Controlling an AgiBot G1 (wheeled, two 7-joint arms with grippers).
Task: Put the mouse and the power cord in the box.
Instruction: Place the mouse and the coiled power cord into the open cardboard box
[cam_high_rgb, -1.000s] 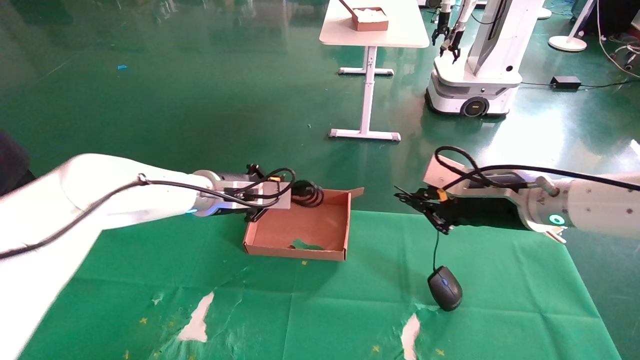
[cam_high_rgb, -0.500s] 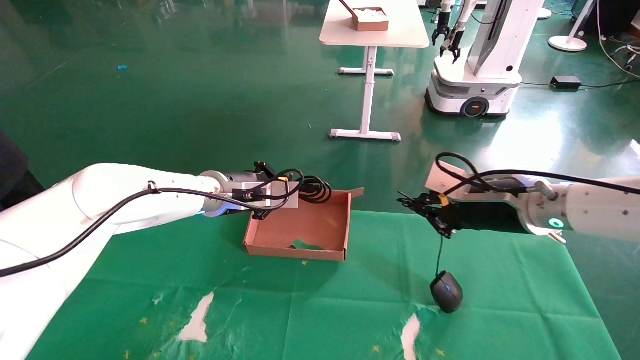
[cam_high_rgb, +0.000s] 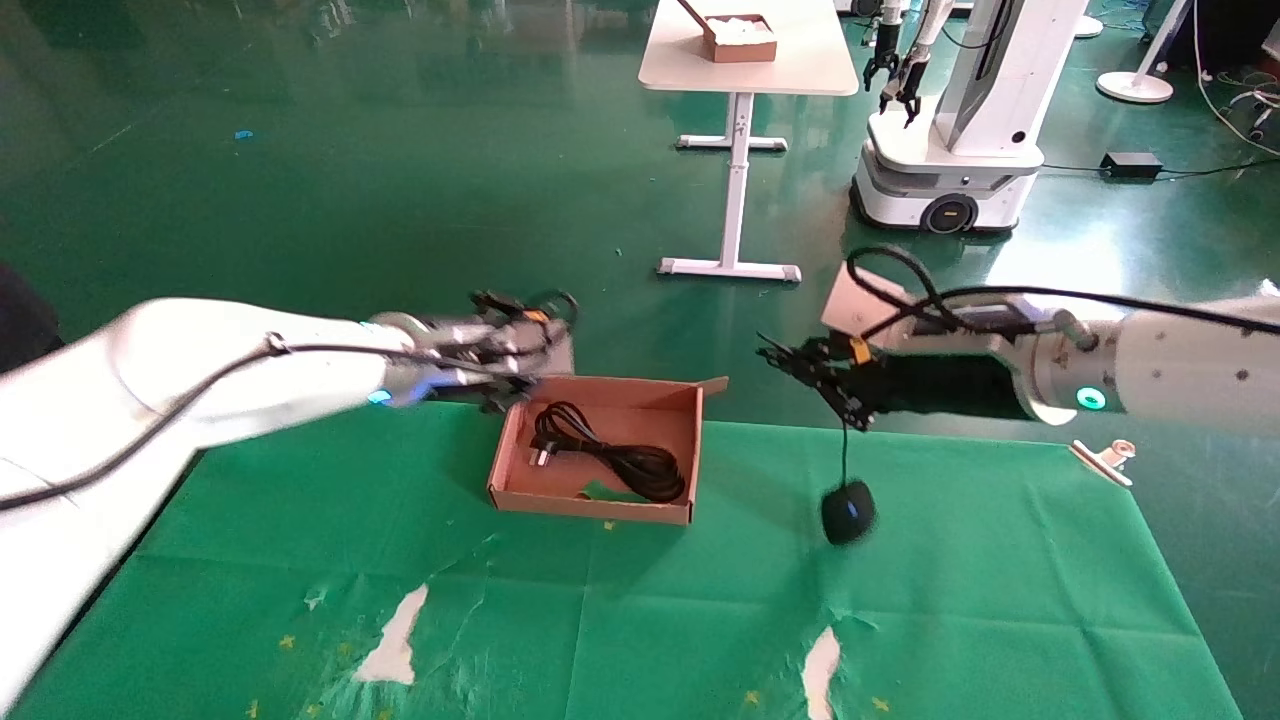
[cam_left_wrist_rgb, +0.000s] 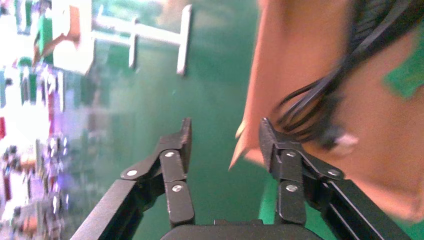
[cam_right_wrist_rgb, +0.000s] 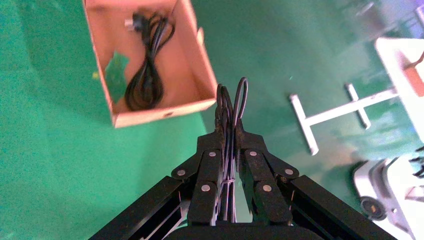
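Observation:
The brown cardboard box sits on the green cloth, and the black power cord lies coiled on its floor. My left gripper hovers open and empty over the box's far left corner; its fingertips stand partly apart. My right gripper is shut on the bundled thin wire of the mouse. The black mouse dangles from that wire above the cloth, to the right of the box.
A white table with a small brown box stands far back. Another white robot is at the back right. A metal clip holds the cloth's right edge. The cloth has torn patches near the front.
My left gripper opened and dropped the power cord into the box, then drew back left. My right gripper rose and shifted left, lifting the mouse off the cloth by its wire.

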